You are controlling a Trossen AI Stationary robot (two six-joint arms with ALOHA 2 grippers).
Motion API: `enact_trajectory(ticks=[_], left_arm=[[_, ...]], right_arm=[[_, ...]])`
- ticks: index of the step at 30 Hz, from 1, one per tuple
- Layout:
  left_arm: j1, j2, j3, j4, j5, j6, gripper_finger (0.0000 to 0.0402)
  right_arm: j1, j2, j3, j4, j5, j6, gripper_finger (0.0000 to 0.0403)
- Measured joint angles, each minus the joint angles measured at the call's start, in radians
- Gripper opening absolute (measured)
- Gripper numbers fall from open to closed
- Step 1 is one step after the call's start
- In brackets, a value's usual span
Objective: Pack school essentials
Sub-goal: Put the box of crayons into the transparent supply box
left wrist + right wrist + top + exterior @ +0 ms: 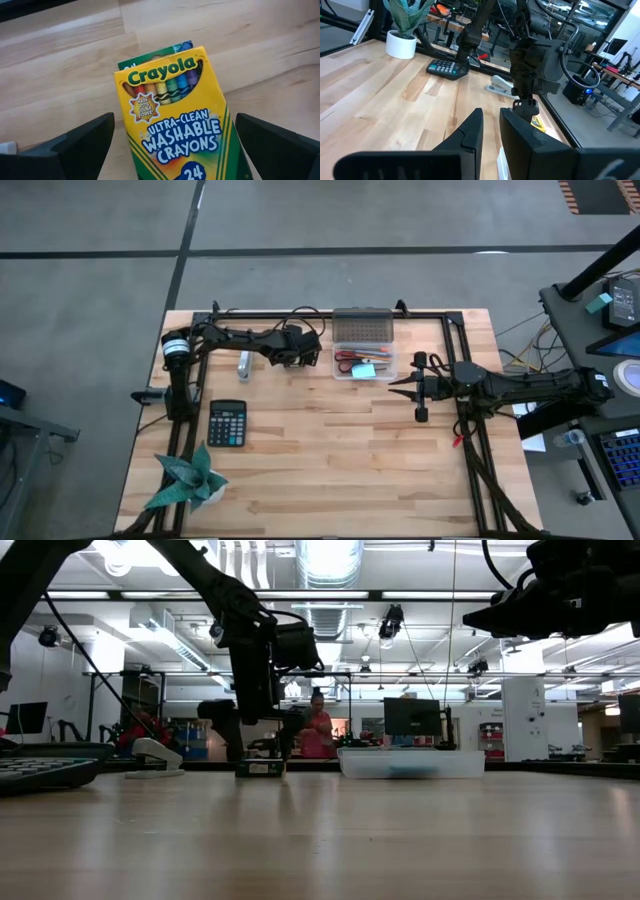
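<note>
The yellow-green crayon box [172, 115] lies flat on the wood, and a green-edged item pokes out from under its far end. My left gripper [175, 120] hangs over it, pointing down and open, with one finger on each side of the box and apart from it. In the low view the left gripper [262, 745] stands just above the crayon box [260, 768]. The clear plastic case [365, 364] holds red-handled scissors and a light-blue pad, and its lid lies open behind it. My right gripper [408, 388] waits to the right of the case, shut and holding nothing.
A black calculator [228, 423] and a green potted plant [190, 480] sit near the table's left front. A stapler [243, 365] lies left of my left gripper. Black frame rails [465, 420] border the table. A person [318, 730] stands in the room beyond.
</note>
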Motion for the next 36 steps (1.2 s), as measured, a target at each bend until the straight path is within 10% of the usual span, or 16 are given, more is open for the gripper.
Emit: enact_trajectory(ticks=[36], left_arm=[[0.001,0.001,-0.075,0.119,0.005,-0.042,0.0389]], right_arm=[[0.0,0.0,0.0,0.0,0.006,0.001,0.0054]])
